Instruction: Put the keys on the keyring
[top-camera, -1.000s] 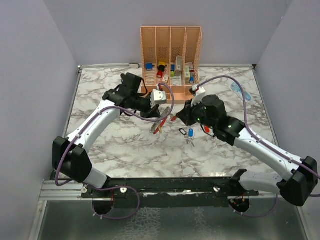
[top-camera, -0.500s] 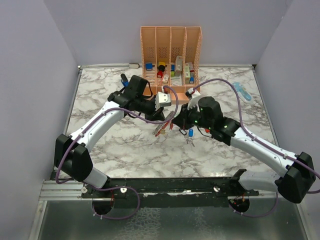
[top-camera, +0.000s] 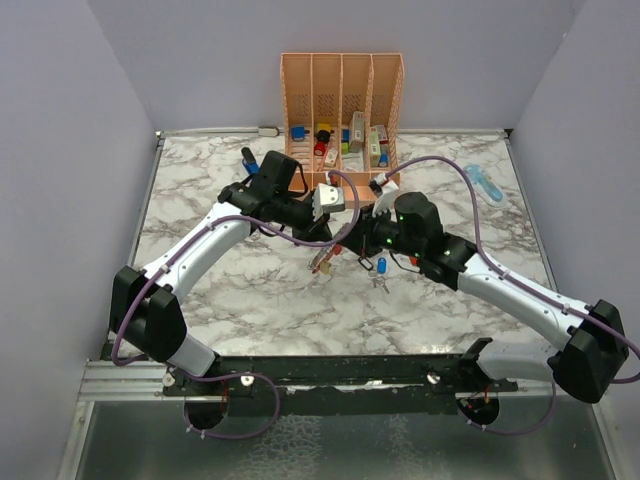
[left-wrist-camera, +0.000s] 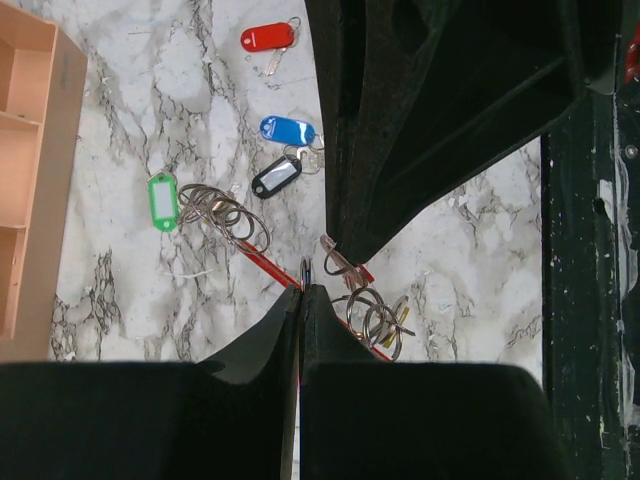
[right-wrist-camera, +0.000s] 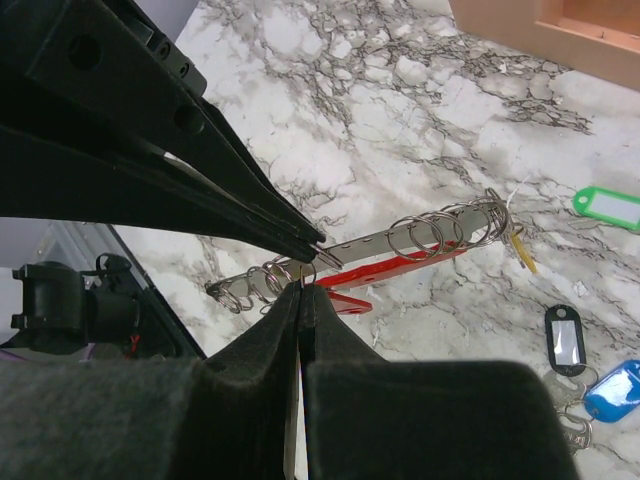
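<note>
My left gripper (top-camera: 333, 240) swings right and my right gripper (top-camera: 346, 244) slides left, so our closed tips now meet at the keyring (top-camera: 325, 262), which hangs a touch nearer the front edge. My left arm's shift uncovers the blue pen-like tool (top-camera: 247, 157)

One blue key (right-wrist-camera: 614, 390) — cropped at the edge.

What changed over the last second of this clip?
The left gripper swung right and the right gripper swung left, so they now meet at the keyring, which shifted slightly right. Both stayed shut on it. The blue key and black key did not move.
</note>
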